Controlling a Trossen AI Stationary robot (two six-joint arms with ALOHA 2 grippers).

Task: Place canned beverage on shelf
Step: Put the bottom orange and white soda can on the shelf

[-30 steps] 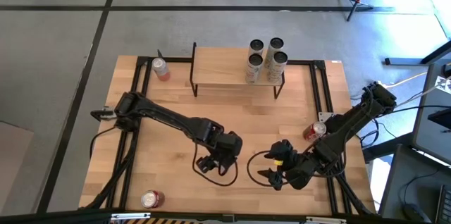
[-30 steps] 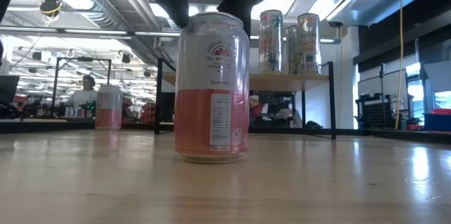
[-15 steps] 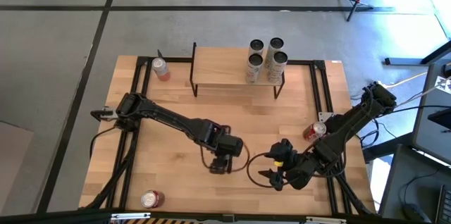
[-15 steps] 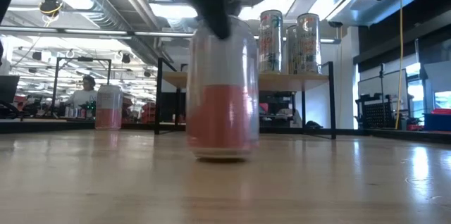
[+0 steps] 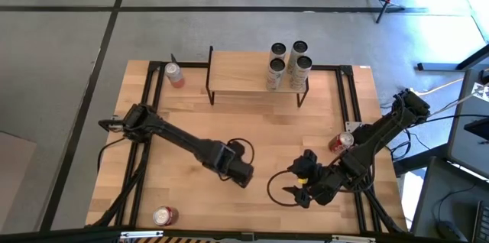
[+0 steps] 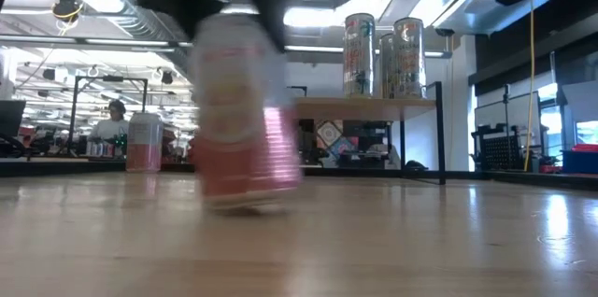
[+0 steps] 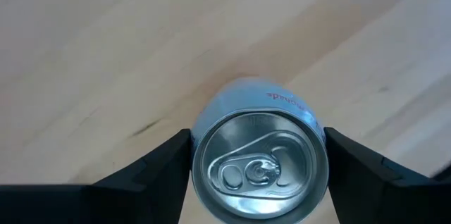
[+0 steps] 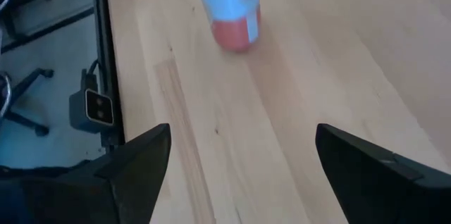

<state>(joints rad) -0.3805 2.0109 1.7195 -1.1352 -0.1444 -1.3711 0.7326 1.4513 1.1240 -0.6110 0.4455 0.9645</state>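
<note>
A white and pink beverage can stands near the table's middle front, tilted and blurred in the low view. My left gripper hides it from the high view and is shut on it. The left wrist view shows the can's silver top between the fingers. My right gripper waits open to the right of it, nothing between its fingers. The shelf stands at the table's far side on black legs, with several tall cans on its right end. My left gripper pinches the can's side wall just below the top rim between its two fingers, one on each side. The fingers come from above, pointing down. The can is tilted; whether its base is clear of the table I cannot tell.
Loose cans stand at the table's back left, front left and right side. A black cable loops on the table between the grippers. Bare tabletop lies between the held can and the shelf.
My left gripper has rolled about its own axis above the can and shut on its top. It has then moved a little toward the table's left, and the can, upright before, now leans and has shifted left with it.
</note>
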